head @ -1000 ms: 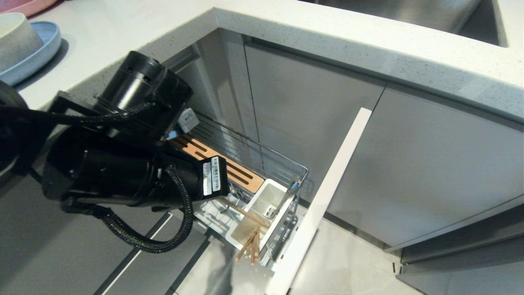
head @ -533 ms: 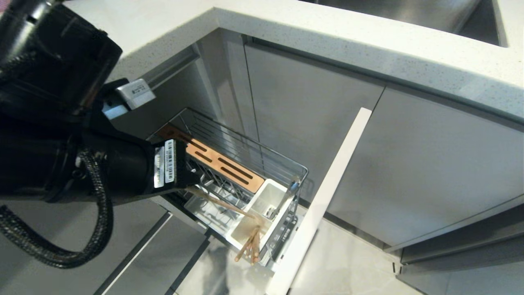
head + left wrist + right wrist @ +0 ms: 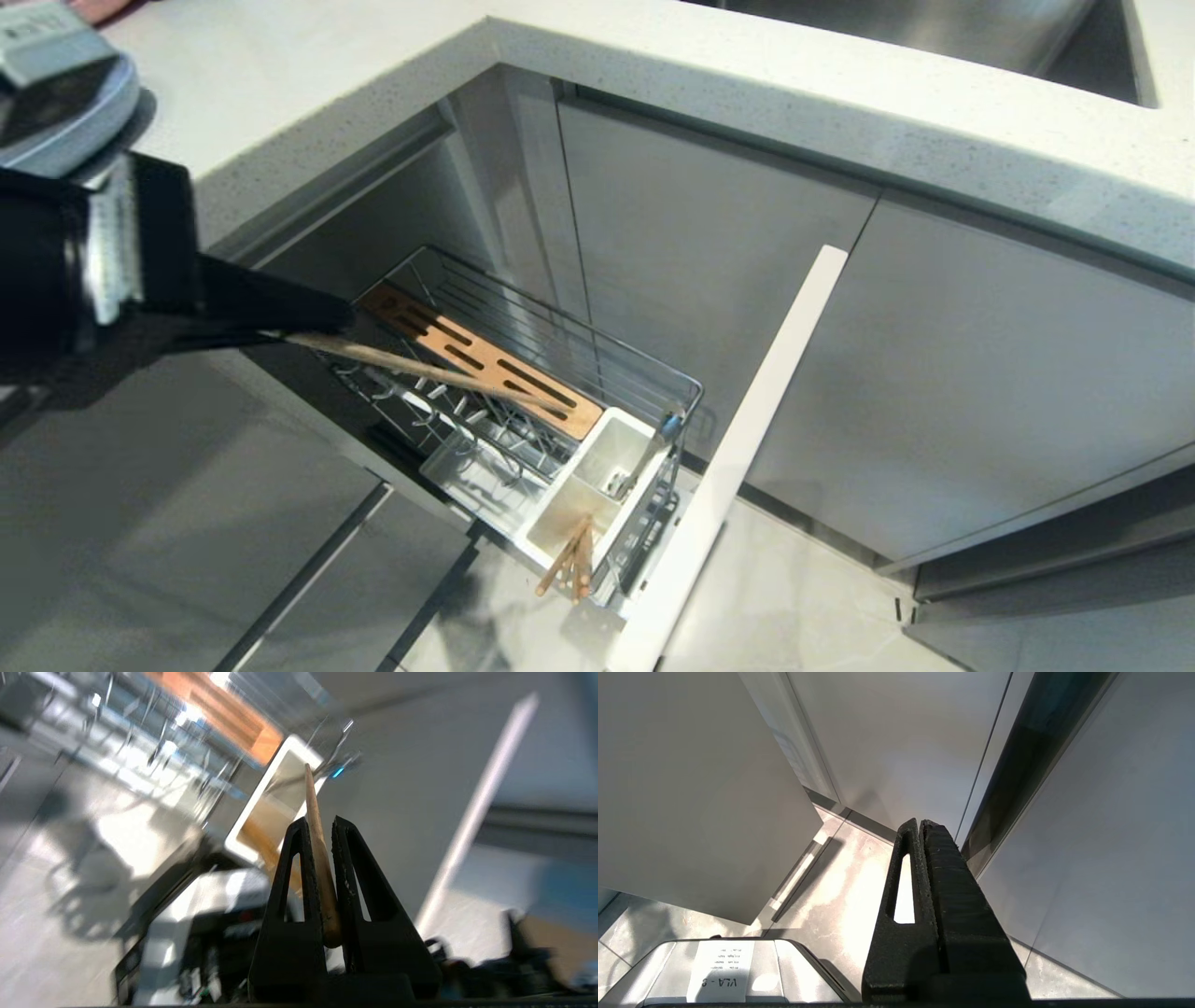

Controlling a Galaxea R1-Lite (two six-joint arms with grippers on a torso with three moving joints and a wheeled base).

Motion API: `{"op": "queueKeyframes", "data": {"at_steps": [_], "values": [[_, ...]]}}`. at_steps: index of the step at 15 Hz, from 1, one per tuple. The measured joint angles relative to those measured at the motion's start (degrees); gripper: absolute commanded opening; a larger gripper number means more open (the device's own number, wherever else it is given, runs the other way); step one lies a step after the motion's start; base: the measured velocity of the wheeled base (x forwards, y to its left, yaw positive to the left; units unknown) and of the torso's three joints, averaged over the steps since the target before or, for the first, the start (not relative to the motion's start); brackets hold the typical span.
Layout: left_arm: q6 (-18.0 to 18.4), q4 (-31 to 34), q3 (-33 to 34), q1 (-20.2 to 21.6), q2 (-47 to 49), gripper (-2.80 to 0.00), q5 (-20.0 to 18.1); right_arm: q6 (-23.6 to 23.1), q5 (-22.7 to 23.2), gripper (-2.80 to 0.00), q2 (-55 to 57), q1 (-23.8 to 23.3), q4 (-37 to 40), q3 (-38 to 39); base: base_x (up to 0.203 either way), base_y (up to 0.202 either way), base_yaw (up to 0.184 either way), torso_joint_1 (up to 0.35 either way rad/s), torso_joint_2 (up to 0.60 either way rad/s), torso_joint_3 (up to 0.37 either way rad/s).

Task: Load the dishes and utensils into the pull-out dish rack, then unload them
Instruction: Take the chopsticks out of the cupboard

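One light-brown wooden chopstick (image 3: pixel 319 849) sits clamped in the left gripper (image 3: pixel 320 833); others lean toward six o'clock in the white plastic caddy (image 3: pixel 624 439); right gripper (image 3: pixel 920 828) pressed together

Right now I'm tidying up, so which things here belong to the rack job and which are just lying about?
Job: left gripper holding a chopstick; chopsticks in white caddy; spoon; dish rack; blue plate.
Lying about: sink.
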Motion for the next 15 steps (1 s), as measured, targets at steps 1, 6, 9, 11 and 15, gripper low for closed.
{"op": "queueKeyframes", "data": {"at_steps": [1,6,9,11,15], "values": [[-0.1,-0.9,-0.8,0.0,-1.4,-2.8,0.1,0.0,0.0,-2.8,0.0,0.0,0.0,0.0,0.0,0.0,0.0,0.0,0.0,0.0],[0.0,-15.5,-1.3,4.3,-9.3,-2.8,0.8,0.0,0.0,-2.8,0.0,0.0,0.0,0.0,0.0,0.0,0.0,0.0,0.0,0.0],[1.0,-24.5,-0.2,12.1,-12.9,-2.8,0.7,0.0,0.0,-2.8,0.0,0.0,0.0,0.0,0.0,0.0,0.0,0.0,0.0,0.0],[2.3,-27.9,0.0,19.9,-14.3,-2.8,0.6,0.0,0.0,-2.8,0.0,0.0,0.0,0.0,0.0,0.0,0.0,0.0,0.0,0.0],[5.0,-34.5,0.1,37.0,-15.9,-2.8,0.6,0.0,0.0,-2.8,0.0,0.0,0.0,0.0,0.0,0.0,0.0,0.0,0.0,0.0]]}}
